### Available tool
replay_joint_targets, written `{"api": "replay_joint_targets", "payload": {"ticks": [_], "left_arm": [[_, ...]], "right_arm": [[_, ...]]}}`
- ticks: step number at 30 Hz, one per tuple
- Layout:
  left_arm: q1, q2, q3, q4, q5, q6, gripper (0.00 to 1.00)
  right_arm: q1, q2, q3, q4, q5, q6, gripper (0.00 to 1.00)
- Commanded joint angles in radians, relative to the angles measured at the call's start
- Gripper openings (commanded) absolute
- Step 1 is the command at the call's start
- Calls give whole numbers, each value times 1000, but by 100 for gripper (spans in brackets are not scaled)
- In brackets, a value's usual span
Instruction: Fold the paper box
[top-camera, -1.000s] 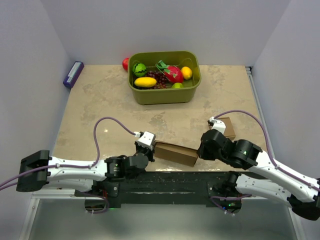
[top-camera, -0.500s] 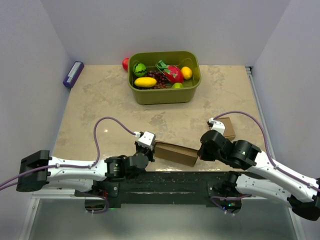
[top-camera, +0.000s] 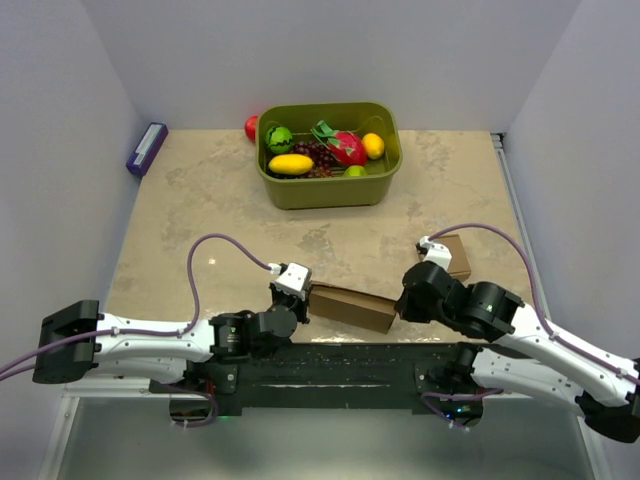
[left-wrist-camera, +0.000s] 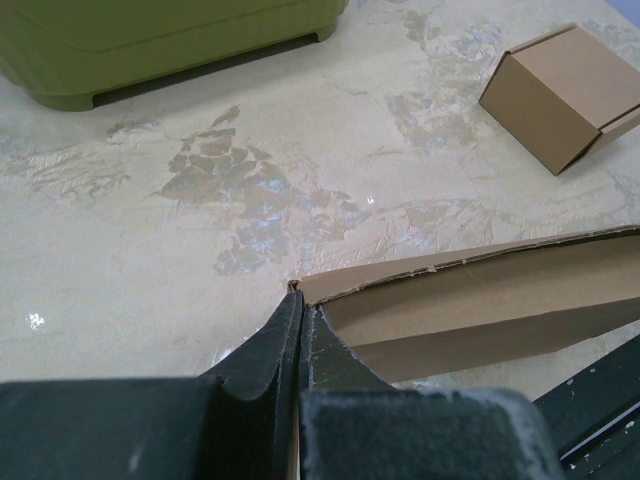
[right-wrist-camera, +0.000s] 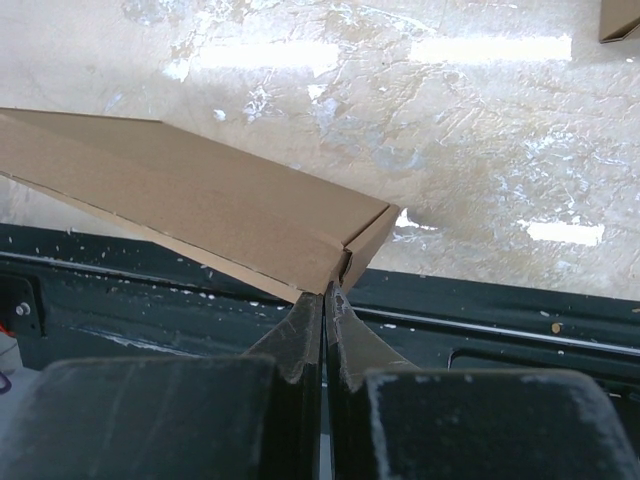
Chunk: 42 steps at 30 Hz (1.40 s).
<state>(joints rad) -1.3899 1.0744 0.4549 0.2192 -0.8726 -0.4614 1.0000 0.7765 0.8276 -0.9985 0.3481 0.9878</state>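
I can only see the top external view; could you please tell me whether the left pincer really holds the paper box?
Observer: The left pincer is shut on a corner of the paper box, pinching a thin flap edge.
Operator: Thank you, and the right one?
Observer: The right pincer is shut at the opposite corner; whether cardboard sits between its tips, I cannot tell.
Operator: Is the box flat?
Observer: No, by the left pincer it gapes open.

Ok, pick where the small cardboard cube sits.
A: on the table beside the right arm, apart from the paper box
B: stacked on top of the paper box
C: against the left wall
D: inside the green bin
A: the small cardboard cube rests on the table next to the right arm, clear of the paper box.
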Motion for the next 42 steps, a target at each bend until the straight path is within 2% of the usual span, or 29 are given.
{"api": "replay_joint_targets", "payload": {"ticks": [1,16,42], "left_arm": [[-12,41,-32,-188,69,-28,0],[-12,33,-32,-195,63,-33,0],[-12,42,-19,-204,53,-31,0]], "right_arm": [[-1,15,-18,23,-5,8,0],[0,161,45,-132,71,-66,0],[11,290,77,-190,121,-129,0]]}}
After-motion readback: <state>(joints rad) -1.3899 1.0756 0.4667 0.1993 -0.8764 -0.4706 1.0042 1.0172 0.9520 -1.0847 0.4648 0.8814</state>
